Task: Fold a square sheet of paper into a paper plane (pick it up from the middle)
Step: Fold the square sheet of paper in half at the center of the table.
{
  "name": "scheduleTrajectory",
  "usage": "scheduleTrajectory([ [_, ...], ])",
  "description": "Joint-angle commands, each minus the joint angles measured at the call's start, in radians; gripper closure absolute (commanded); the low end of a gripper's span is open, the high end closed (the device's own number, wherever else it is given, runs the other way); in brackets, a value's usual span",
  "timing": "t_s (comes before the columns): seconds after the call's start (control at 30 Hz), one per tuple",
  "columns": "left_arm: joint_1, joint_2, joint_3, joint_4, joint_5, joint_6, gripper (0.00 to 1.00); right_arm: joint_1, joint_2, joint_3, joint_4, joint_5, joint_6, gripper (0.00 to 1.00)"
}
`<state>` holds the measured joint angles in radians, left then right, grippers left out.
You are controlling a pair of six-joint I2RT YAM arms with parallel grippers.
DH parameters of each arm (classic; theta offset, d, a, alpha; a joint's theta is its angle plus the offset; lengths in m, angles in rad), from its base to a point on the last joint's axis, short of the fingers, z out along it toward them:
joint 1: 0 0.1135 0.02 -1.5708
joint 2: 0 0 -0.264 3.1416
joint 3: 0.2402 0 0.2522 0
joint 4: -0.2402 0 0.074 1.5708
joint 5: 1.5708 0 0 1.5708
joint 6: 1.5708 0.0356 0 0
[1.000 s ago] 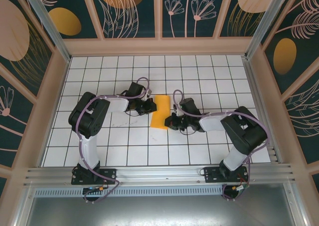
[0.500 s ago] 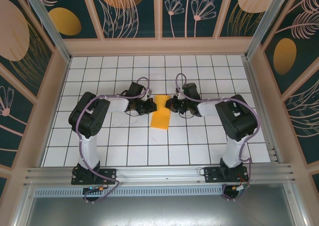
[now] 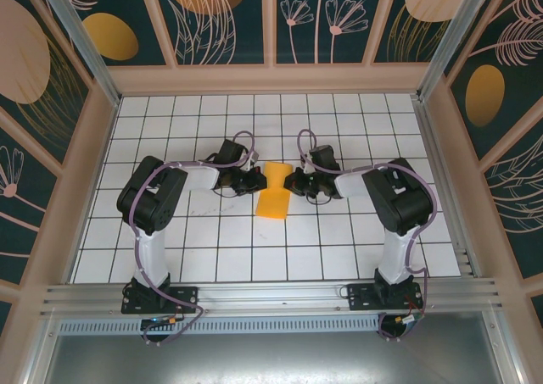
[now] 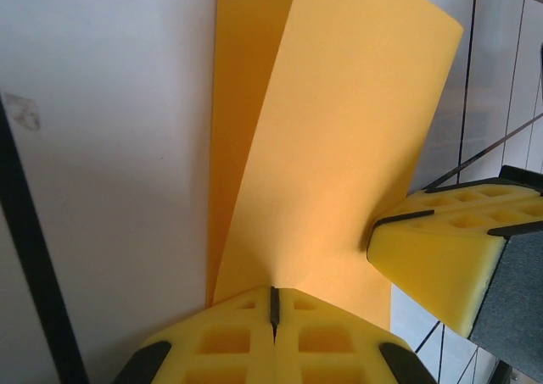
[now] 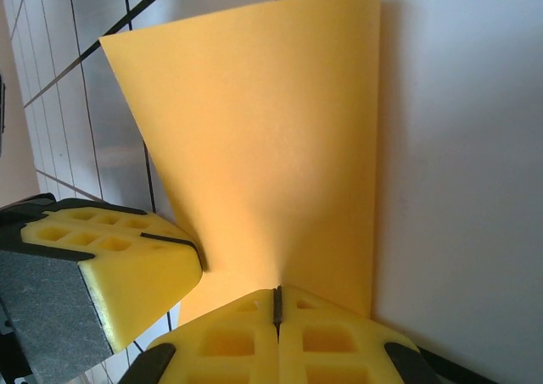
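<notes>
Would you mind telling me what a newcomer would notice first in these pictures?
The folded orange-yellow paper sheet at the middle of the white gridded table stands out first. The left gripper and the right gripper flank it, each with yellow fingers shut on one edge. Dark floral wall panels with orange ovals ring the scene.

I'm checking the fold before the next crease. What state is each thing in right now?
sheet of paper: folded over into two layers, top layer bowed up, pinched at opposite edges.
left gripper: shut on one edge of the sheet of paper.
right gripper: shut on the opposite edge.
</notes>
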<state>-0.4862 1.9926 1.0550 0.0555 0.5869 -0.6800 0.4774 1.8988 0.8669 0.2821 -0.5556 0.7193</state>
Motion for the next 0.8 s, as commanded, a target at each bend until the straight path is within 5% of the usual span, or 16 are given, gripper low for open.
scheduleTrajectory([
  [0.0,-0.006,0.054,-0.021,-0.085,-0.061,0.032,1.00,-0.016,-0.043,0.032,-0.036,-0.024,-0.008,1.00],
  [0.77,-0.007,0.055,-0.021,-0.095,-0.067,0.038,1.00,-0.063,0.078,0.128,-0.096,-0.026,-0.035,1.00],
])
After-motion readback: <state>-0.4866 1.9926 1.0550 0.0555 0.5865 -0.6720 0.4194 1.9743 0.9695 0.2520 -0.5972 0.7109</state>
